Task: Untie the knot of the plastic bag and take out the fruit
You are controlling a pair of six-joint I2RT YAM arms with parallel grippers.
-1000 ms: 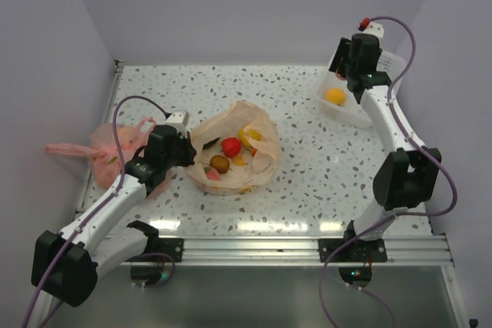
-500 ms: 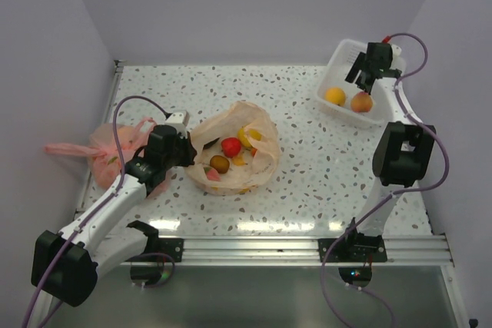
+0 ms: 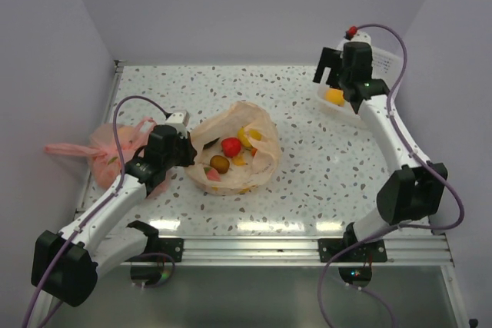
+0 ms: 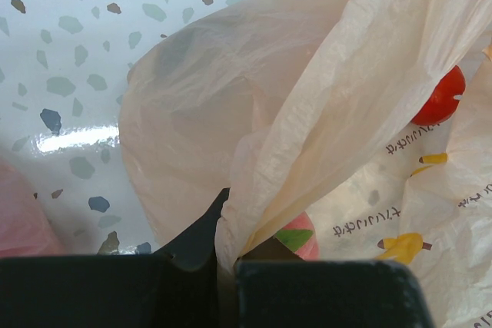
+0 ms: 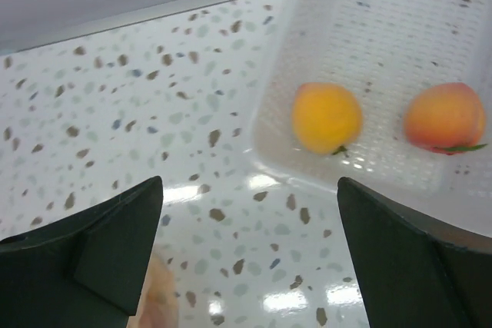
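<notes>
The left gripper is pinched shut on the rim of the beige plastic bag. The bag lies spread ahead of it and to its right, mouth gaping upward, with at least four fruits showing inside. The right gripper hangs with its jaws wide apart and empty, and ahead to its right one basket holds two pieces, an orange and a peach.

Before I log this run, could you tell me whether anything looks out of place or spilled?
Nothing is spilled or damaged. Only the pink bag looks off: it sits at the table's left edge, its tied handles poking out past it. The plastic bag lies open, fruit inside.
</notes>
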